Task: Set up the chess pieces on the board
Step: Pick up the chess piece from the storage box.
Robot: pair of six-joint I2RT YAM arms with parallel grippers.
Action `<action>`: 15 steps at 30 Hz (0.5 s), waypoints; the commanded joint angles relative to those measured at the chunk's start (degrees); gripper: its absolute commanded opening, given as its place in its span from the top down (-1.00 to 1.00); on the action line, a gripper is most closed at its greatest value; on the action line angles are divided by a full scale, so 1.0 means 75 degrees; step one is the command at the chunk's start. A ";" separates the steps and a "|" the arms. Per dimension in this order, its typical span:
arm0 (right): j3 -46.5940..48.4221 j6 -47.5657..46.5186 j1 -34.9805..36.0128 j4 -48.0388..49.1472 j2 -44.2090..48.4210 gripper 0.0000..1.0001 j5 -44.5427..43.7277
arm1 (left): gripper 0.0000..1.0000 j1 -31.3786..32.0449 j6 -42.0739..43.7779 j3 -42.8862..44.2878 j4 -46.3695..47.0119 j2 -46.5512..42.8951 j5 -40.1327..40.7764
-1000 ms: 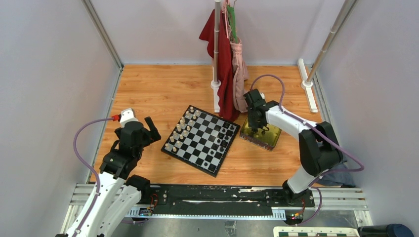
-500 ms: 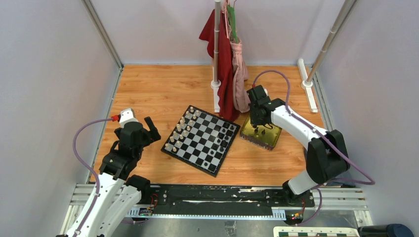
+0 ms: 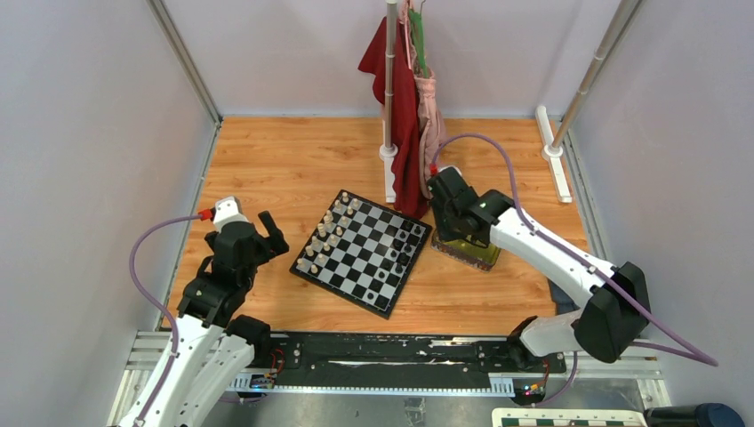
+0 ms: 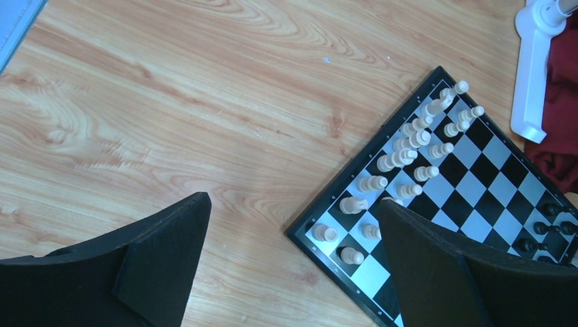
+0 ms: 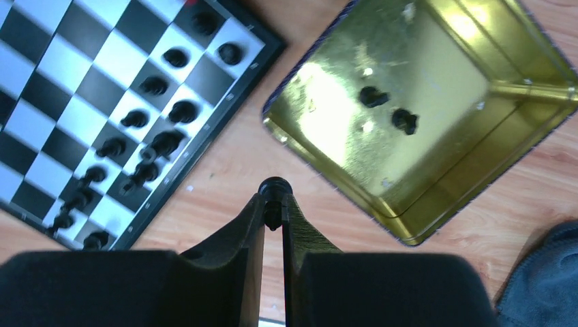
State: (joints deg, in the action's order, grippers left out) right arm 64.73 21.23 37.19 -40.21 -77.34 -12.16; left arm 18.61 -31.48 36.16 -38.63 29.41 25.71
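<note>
The board point(image 3: 364, 253) lies turned at mid-table, with cream pieces point(image 3: 324, 236) along its left side and black chess pieces point(image 3: 407, 245) along its right side. My right gripper point(image 5: 274, 204) is shut on one black piece point(image 5: 275, 187), held above the wood between the board's edge point(image 5: 204, 153) and the gold tin point(image 5: 436, 75). Two black pieces point(image 5: 373, 97) lie in the tin. My left gripper point(image 4: 293, 231) is open and empty, hovering over the wood by the board's left corner point(image 4: 300, 235).
A white stand point(image 3: 388, 151) with red and pink cloths point(image 3: 409, 133) rises just behind the board. A second pole base point(image 3: 551, 151) stands at the back right. A dark cloth point(image 5: 545, 272) lies beside the tin. Grey walls close in both sides.
My right arm has swung left, from above the tin to the gap beside the board, still shut on the piece. The left arm has stayed put.
</note>
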 commanded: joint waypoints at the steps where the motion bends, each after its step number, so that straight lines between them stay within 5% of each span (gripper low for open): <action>1: 0.0135 0.0255 0.0877 -0.0724 0.0252 1.00 -0.0245 | -1.00 0.0038 0.0058 -0.0100 0.0216 -0.0118 0.0025; 15: 0.0285 0.1099 0.3060 -0.1064 -0.0267 1.00 -0.0642 | -1.00 0.0038 0.0079 -0.0113 0.0261 -0.0230 -0.0074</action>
State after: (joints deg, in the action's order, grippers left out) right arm 65.08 26.61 56.77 -46.04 -77.23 -14.94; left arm 18.61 -31.46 35.92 -37.80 28.18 25.52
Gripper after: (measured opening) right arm 0.155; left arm 0.997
